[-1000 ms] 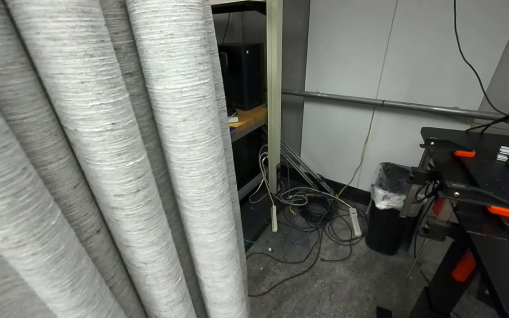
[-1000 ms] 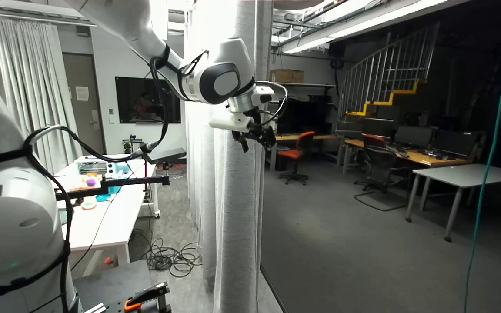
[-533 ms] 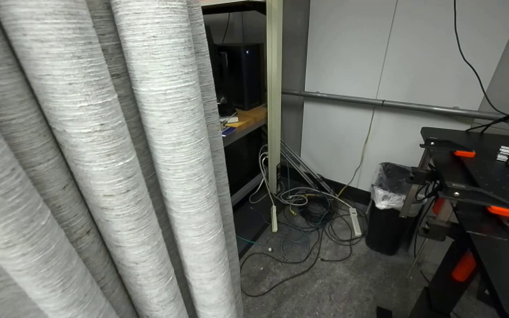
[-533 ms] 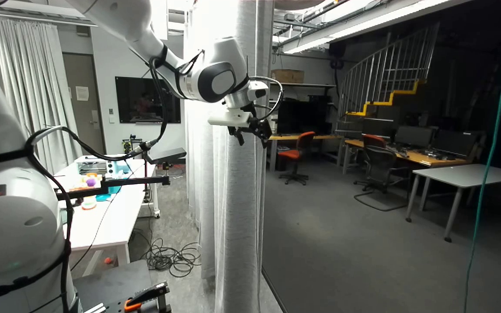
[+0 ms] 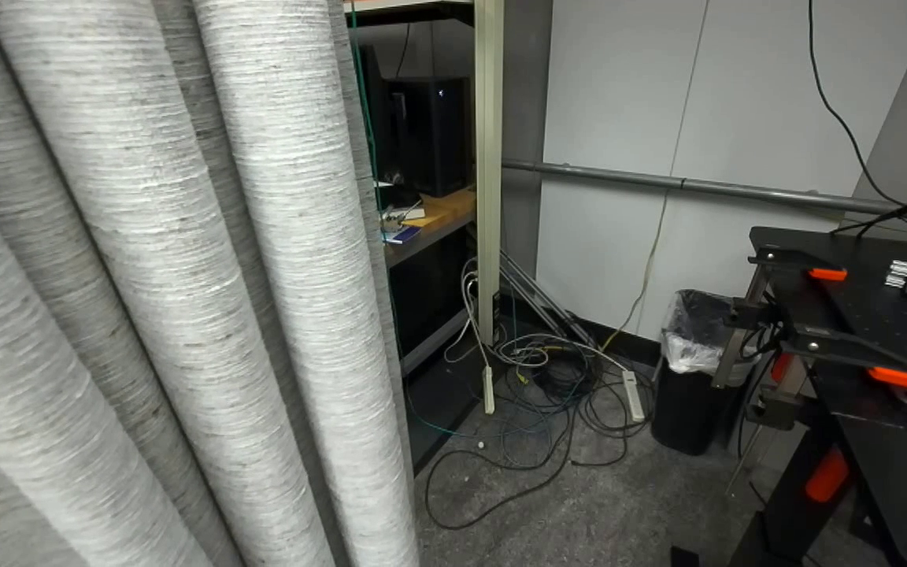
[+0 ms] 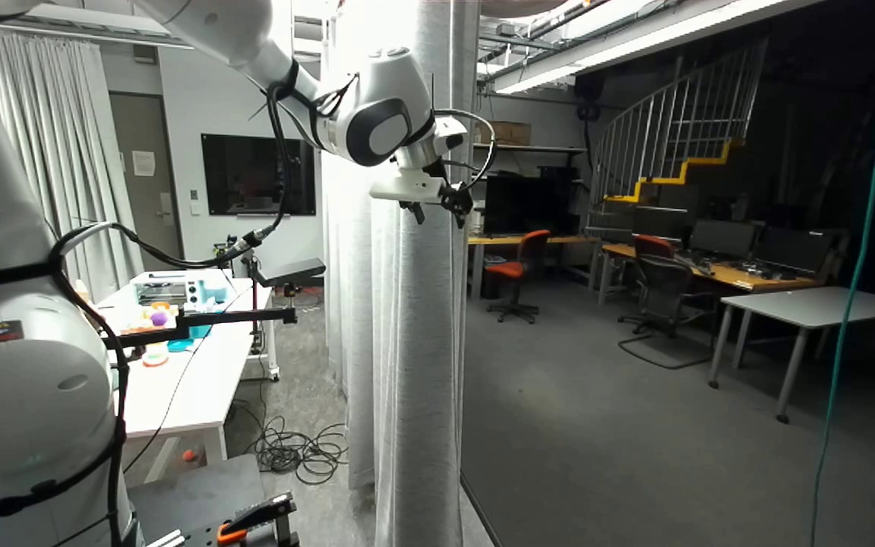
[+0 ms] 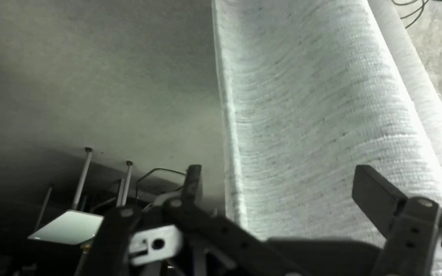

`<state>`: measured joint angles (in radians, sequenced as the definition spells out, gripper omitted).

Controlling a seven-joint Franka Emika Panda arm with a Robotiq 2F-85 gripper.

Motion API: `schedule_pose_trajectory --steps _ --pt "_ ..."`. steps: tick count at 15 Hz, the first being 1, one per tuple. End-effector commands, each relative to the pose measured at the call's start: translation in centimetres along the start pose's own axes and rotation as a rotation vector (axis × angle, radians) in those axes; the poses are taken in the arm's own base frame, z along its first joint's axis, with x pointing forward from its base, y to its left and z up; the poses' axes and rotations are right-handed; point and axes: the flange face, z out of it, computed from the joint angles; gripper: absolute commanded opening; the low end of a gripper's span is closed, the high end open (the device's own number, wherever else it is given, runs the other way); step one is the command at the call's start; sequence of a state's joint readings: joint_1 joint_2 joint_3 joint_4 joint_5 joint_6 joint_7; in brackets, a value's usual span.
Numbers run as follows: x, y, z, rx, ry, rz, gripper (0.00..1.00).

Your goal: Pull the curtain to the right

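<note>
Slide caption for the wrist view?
Open tool facing the streaked curtain, with floor and a pale table beyond.

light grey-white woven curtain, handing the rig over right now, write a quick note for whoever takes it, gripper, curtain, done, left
Gripper: the black two-fingered gripper stands wide open, with no grip on anything.
Job's thing: the light grey-white woven fabric curtain hangs in deep vertical folds in both exterior views. In the wrist view one edge of it shows between the open jaws; whether they touch it, I can't tell.
Done: no grip yet; this moment doesn't show whether any pull has been made.
Left: probably closing on that edge and drawing the curtain to the right, unless it already hangs far enough over.
</note>
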<state>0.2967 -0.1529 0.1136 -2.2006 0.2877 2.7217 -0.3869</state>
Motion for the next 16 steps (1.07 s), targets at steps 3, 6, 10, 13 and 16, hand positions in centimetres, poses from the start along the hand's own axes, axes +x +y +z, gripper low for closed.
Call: schedule_pose_trajectory --steps 3,6,10,13,16 --pt "4.7 0.9 1.8 -0.036 0.173 -0.069 1.00" --pt "5.9 2.9 3.0 -0.094 0.240 -0.089 0.99" --pt "5.5 5.4 4.2 -0.133 0.258 -0.053 0.65" --pt "4.1 7.3 3.6 -0.172 0.259 -0.018 0.39" --pt "2.9 9.4 2.4 -0.211 0.262 0.011 0.17"
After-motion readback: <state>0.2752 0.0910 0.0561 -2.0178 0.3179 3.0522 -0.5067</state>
